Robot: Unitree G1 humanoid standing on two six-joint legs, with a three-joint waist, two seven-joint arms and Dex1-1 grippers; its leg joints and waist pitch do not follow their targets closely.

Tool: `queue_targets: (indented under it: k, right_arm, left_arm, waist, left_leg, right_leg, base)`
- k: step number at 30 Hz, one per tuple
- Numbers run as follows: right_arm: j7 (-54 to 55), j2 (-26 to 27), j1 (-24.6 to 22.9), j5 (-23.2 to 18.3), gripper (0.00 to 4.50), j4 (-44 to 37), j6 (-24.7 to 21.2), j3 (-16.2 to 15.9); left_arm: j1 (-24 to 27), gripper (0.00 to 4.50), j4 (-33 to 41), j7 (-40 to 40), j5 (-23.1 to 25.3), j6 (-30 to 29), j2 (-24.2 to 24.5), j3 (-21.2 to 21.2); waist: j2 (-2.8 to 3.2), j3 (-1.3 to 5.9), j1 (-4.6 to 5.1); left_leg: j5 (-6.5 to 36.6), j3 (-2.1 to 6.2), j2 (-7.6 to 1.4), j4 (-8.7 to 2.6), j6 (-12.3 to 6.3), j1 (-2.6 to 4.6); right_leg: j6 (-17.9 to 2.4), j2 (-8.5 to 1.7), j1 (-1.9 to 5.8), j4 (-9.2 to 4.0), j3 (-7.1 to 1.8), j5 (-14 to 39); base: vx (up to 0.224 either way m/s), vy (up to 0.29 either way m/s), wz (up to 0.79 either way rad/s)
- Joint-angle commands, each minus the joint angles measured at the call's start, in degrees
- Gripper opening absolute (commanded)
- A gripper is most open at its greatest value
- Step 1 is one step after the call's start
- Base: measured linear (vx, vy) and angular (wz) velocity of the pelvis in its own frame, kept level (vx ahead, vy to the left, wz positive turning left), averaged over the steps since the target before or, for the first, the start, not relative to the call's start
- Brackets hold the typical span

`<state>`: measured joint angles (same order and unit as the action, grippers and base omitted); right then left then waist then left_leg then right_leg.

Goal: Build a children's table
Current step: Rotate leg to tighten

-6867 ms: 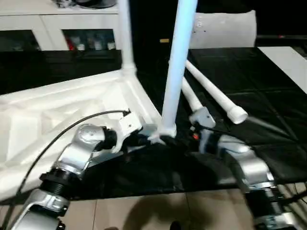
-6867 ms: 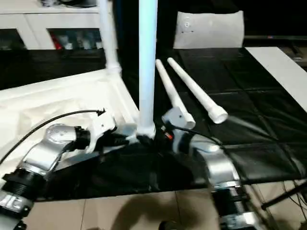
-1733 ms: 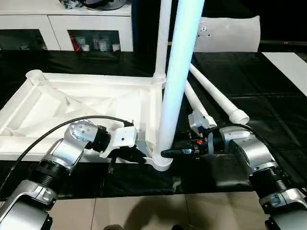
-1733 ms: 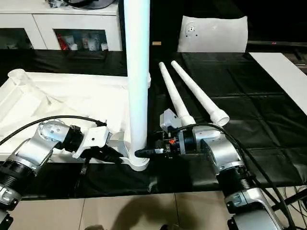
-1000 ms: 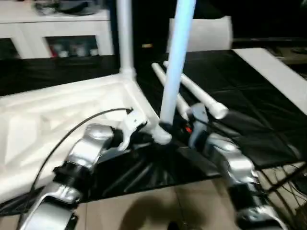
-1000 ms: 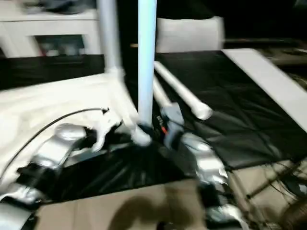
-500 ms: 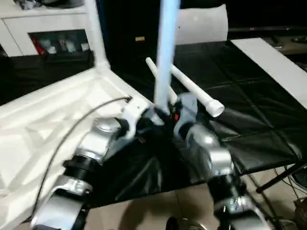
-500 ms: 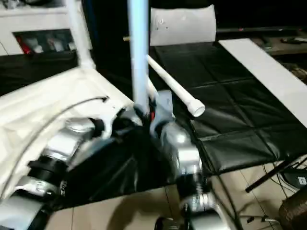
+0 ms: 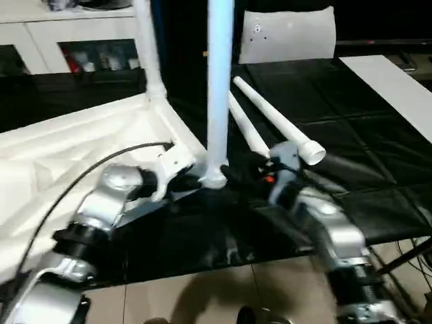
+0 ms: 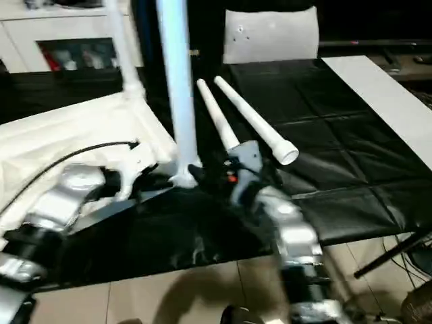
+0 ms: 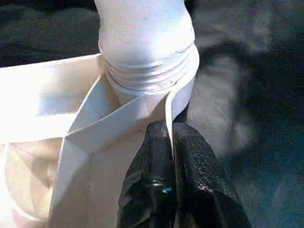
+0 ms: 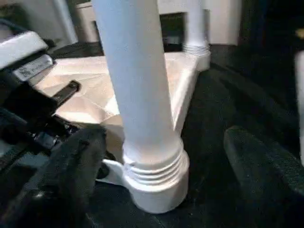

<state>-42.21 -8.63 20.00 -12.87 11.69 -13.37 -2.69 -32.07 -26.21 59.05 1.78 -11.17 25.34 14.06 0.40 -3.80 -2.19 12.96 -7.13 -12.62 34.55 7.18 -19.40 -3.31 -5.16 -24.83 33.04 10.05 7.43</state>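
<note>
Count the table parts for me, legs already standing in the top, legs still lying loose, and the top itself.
Legs standing in the tabletop's sockets: 2, near leg and far leg
Legs lying loose on the black mat: 2, one and another
Tabletop: 1
Total: 5

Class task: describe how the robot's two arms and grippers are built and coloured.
Both forearms are rounded, shiny silver metal with ribbed black collars. The left arm has a white wrist block and a thin black cable looping over it. The right arm shows an orange-red spot near the wrist. Gripper fingers are black, rounded and textured.
</note>
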Motion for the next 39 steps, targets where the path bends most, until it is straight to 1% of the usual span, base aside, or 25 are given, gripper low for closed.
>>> queue_targets:
  k: [1, 2, 3, 6, 10, 11, 13, 14, 16, 17, 21, 22, 25, 26, 27, 28, 29, 30, 32, 33, 34, 35, 36, 37, 39]
  right_arm:
    - [-6.66, -3.52, -0.06, -0.16, 4.44, -1.66, -0.17, -2.56]
    - [-8.36, -4.64, 0.12, 0.01, 4.44, -1.62, 0.00, -3.23]
    - [-9.67, -5.51, 0.32, 0.14, 4.44, -1.50, 0.20, -3.76]
    - [-13.14, -7.03, 1.45, -0.04, 4.44, -0.56, 0.37, -4.84]
    - [-21.22, -9.83, 4.34, -0.57, 4.44, 2.77, 1.16, -7.10]
    - [-23.29, -10.58, 5.02, -0.67, 4.44, 3.67, 1.64, -7.91]
    - [-25.91, -11.25, 6.11, -0.83, 4.44, 5.05, 2.28, -8.81]
    - [-25.99, -11.27, 6.14, -0.84, 4.18, 5.09, 2.29, -8.83]
    - [-28.51, -11.39, 7.45, -1.14, 4.10, 6.55, 2.37, -9.43]
    - [-30.51, -11.44, 8.56, -1.29, 4.06, 7.75, 2.50, -9.97]
    - [-35.05, -11.40, 10.89, -1.65, 3.66, 10.12, 2.49, -11.48]
    - [-35.74, -11.40, 11.19, -1.65, 3.62, 10.42, 2.45, -11.73]
    - [-38.02, -11.34, 12.48, -1.64, 3.28, 11.80, 2.36, -12.55]
    - [-38.02, -11.34, 12.48, -1.64, 3.28, 11.80, 2.36, -12.55]
    - [-39.24, -11.36, 13.25, -1.48, 3.10, 12.86, 2.29, -13.02]
    - [-39.96, -11.33, 13.70, -1.42, 3.10, 13.64, 2.46, -13.19]
    - [-40.64, -11.35, 14.04, -1.36, 2.99, 14.21, 2.55, -13.39]
    - [-41.27, -11.40, 14.31, -1.33, 2.87, 14.61, 2.58, -13.59]
    - [-42.17, -11.49, 14.73, -1.25, 2.80, 15.19, 2.69, -13.84]
    - [-42.49, -11.54, 14.89, -1.19, 2.74, 15.39, 2.73, -13.96]
    - [-42.85, -11.53, 15.09, -1.09, 2.54, 15.72, 2.85, -14.00]
    - [-43.25, -11.51, 15.46, -0.91, 2.54, 16.28, 3.08, -14.08]
    - [-43.75, -11.50, 15.89, -0.77, 2.39, 16.97, 3.30, -14.13]
    - [-43.75, -11.50, 15.89, -0.77, 2.39, 16.97, 3.30, -14.13]
    - [-44.70, -11.49, 16.53, -0.56, 2.24, 18.14, 3.96, -14.47]
  left_arm:
    - [-0.29, 0.00, 0.16, 6.63, -0.14, 4.75, 2.39, 2.70]
    - [-0.19, 0.00, 0.03, 8.29, -0.16, 5.94, 3.10, 3.30]
    - [-0.12, 0.00, -0.08, 9.68, -0.18, 6.90, 3.64, 3.80]
    - [-0.29, 0.00, -0.33, 12.27, -0.60, 8.21, 4.31, 4.42]
    - [-0.88, 0.00, -0.81, 17.46, -1.00, 11.26, 5.28, 5.81]
    - [-1.20, 0.00, -1.23, 18.58, -1.03, 12.06, 5.41, 6.24]
    - [-1.67, 0.00, -1.86, 19.93, -0.93, 13.44, 5.61, 7.01]
    - [-1.69, 0.00, -1.88, 19.97, -0.92, 13.49, 5.62, 7.03]
    - [-1.85, 0.00, -1.86, 21.54, -0.81, 14.43, 5.64, 7.90]
    - [-1.91, 0.00, -1.74, 22.63, -0.64, 15.00, 5.52, 8.49]
    - [-2.15, 0.00, -1.87, 24.29, 0.01, 16.29, 5.33, 9.60]
    - [-2.23, 0.00, -2.00, 24.49, 0.17, 16.57, 5.33, 9.80]
    - [-2.31, 0.00, -2.18, 25.32, 0.34, 17.28, 5.35, 10.36]
    - [-2.31, 0.00, -2.18, 25.32, 0.34, 17.28, 5.35, 10.36]
    - [-2.35, 0.00, -2.22, 25.69, 0.43, 17.60, 5.40, 10.71]
    - [-2.42, 0.00, -2.36, 25.89, 0.51, 17.81, 5.40, 10.82]
    - [-2.46, 0.00, -2.46, 26.01, 0.57, 17.98, 5.41, 10.88]
    - [-2.49, 0.00, -2.54, 26.10, 0.65, 18.13, 5.43, 10.94]
    - [-2.54, 0.00, -2.61, 26.30, 0.75, 18.39, 5.52, 11.09]
    - [-2.52, 0.00, -2.60, 26.36, 0.76, 18.45, 5.56, 11.14]
    - [-2.51, 0.00, -2.65, 26.42, 0.77, 18.57, 5.57, 11.14]
    - [-2.52, 0.00, -2.77, 26.53, 0.87, 18.79, 5.65, 11.22]
    - [-2.65, 0.00, -3.04, 26.52, 0.99, 18.98, 5.63, 11.31]
    - [-2.65, 0.00, -3.04, 26.52, 0.99, 18.98, 5.63, 11.31]
    - [-2.85, 0.00, -3.51, 26.44, 1.19, 19.29, 5.63, 11.35]
  waist:
    - [0.31, 4.52, -0.23]
    - [0.31, 4.59, -0.39]
    - [0.27, 4.60, -0.55]
    - [0.16, 4.79, -1.15]
    - [-0.10, 4.77, -1.50]
    - [-0.14, 4.80, -1.62]
    - [-0.06, 4.80, -1.84]
    - [-0.25, 4.83, -2.00]
    - [-0.31, 4.90, -2.30]
    - [-0.57, 4.91, -2.51]
    - [-0.50, 4.99, -2.94]
    - [-0.70, 4.92, -2.96]
    - [-0.70, 4.96, -3.07]
    - [-0.69, 4.97, -3.07]
    - [-1.20, 5.05, -3.03]
    - [-0.98, 5.03, -3.09]
    - [-0.94, 5.01, -3.06]
    - [-1.09, 5.02, -3.09]
    - [-1.04, 5.05, -3.15]
    - [-0.99, 5.12, -3.18]
    - [-1.02, 5.13, -3.24]
    - [-1.14, 5.17, -3.24]
    - [-1.21, 5.22, -3.29]
    - [-1.12, 5.24, -3.37]
    - [-1.19, 5.26, -3.45]
  left_leg:
    - [4.83, -1.46, 0.18, -3.81, -4.68, -0.81]
    - [4.87, -1.45, 0.22, -3.77, -5.14, -0.86]
    - [4.50, -1.44, 0.09, -3.79, -5.38, -0.86]
    - [3.37, -1.52, 0.04, -3.74, -5.18, -0.88]
    - [3.08, -1.66, -0.10, -3.71, -5.33, -0.98]
    - [3.37, -1.69, -0.07, -3.68, -5.40, -0.85]
    - [3.10, -1.70, -0.19, -3.70, -5.29, -0.89]
    - [3.14, -1.76, -0.18, -3.73, -5.18, -0.89]
    - [3.01, -1.78, -0.23, -3.71, -5.09, -0.89]
    - [2.92, -1.80, -0.29, -3.72, -5.07, -0.82]
    - [2.00, -1.84, -0.52, -3.67, -4.98, -0.81]
    - [1.92, -1.86, -0.52, -3.68, -5.04, -0.91]
    - [2.29, -1.93, -0.47, -3.67, -4.72, -0.88]
    - [2.38, -1.94, -0.45, -3.68, -4.67, -0.86]
    - [2.25, -1.98, -0.42, -3.66, -4.57, -0.92]
    - [2.40, -1.95, -0.42, -3.68, -4.59, -0.93]
    - [2.43, -1.97, -0.43, -3.67, -4.55, -0.93]
    - [2.62, -2.02, -0.41, -3.65, -4.51, -0.92]
    - [2.22, -1.99, -0.47, -3.66, -4.46, -0.94]
    - [2.00, -1.98, -0.49, -3.63, -4.48, -0.94]
    - [1.98, -1.99, -0.53, -3.63, -4.42, -0.93]
    - [1.92, -1.98, -0.54, -3.63, -4.41, -0.96]
    - [1.89, -2.02, -0.53, -3.61, -4.42, -0.91]
    - [1.83, -2.03, -0.51, -3.60, -4.38, -0.92]
    - [1.75, -2.05, -0.55, -3.59, -4.42, -0.90]
  right_leg:
    - [-2.27, -3.03, 5.24, -4.61, -3.59, 22.12]
    - [-2.58, -2.97, 5.39, -4.49, -3.64, 21.39]
    - [-3.17, -2.95, 5.27, -4.26, -3.75, 20.27]
    - [-4.24, -3.06, 5.32, -3.91, -3.77, 19.05]
    - [-5.01, -3.09, 5.37, -3.73, -3.95, 18.31]
    - [-5.15, -3.07, 5.28, -3.72, -3.88, 18.51]
    - [-5.17, -3.07, 5.28, -3.65, -3.93, 18.33]
    - [-5.08, -3.04, 5.36, -3.61, -3.93, 18.47]
    - [-5.06, -3.05, 5.38, -3.59, -3.91, 18.47]
    - [-5.13, -3.05, 5.30, -3.46, -3.91, 18.51]
    - [-5.61, -3.11, 5.24, -3.11, -4.07, 17.44]
    - [-5.66, -3.11, 5.22, -3.15, -4.07, 17.22]
    - [-5.55, -3.08, 5.26, -3.19, -4.02, 17.50]
    - [-5.52, -3.08, 5.26, -3.17, -4.01, 17.64]
    - [-5.21, -3.05, 5.35, -3.22, -4.00, 17.97]
    - [-5.10, -3.09, 5.33, -3.22, -3.95, 18.64]
    - [-5.03, -3.11, 5.30, -3.25, -3.95, 18.90]
    - [-4.78, -3.09, 5.32, -3.35, -3.92, 19.44]
    - [-4.56, -3.12, 5.31, -3.26, -3.95, 19.39]
    - [-4.67, -3.14, 5.28, -3.25, -3.96, 19.07]
    - [-4.79, -3.12, 5.25, -3.20, -3.98, 18.68]
    - [-4.78, -3.08, 5.30, -3.12, -3.96, 18.50]
    - [-4.86, -3.07, 5.27, -3.06, -3.94, 18.41]
    - [-4.95, -3.09, 5.27, -3.06, -3.96, 18.40]
    - [-5.08, -3.14, 5.24, -3.02, -3.97, 18.35]
  base:
    - [0.000, 0.000, 0.00]
    - [0.000, 0.000, 0.00]
    - [0.000, 0.000, 0.00]
    - [0.000, 0.000, 0.00]
    - [0.000, 0.000, 0.00]
    - [0.000, 0.000, 0.00]
    - [0.000, 0.000, 0.00]
    - [0.000, 0.000, 0.00]
    - [0.000, 0.000, 0.00]
    - [0.000, 0.000, 0.00]
    - [0.000, 0.000, 0.00]
    - [0.000, 0.000, 0.00]
    - [0.000, 0.000, 0.00]
    - [0.000, 0.000, 0.00]
    - [0.000, 0.000, 0.00]
    - [0.000, 0.000, 0.00]
    - [0.000, 0.000, 0.00]
    - [0.000, 0.000, 0.00]
    - [0.000, 0.000, 0.00]
    - [0.000, 0.000, 0.00]
    - [0.000, 0.000, 0.00]
    - [0.000, 0.000, 0.00]
    - [0.000, 0.000, 0.00]
    - [0.000, 0.000, 0.00]
    - [0.000, 0.000, 0.00]
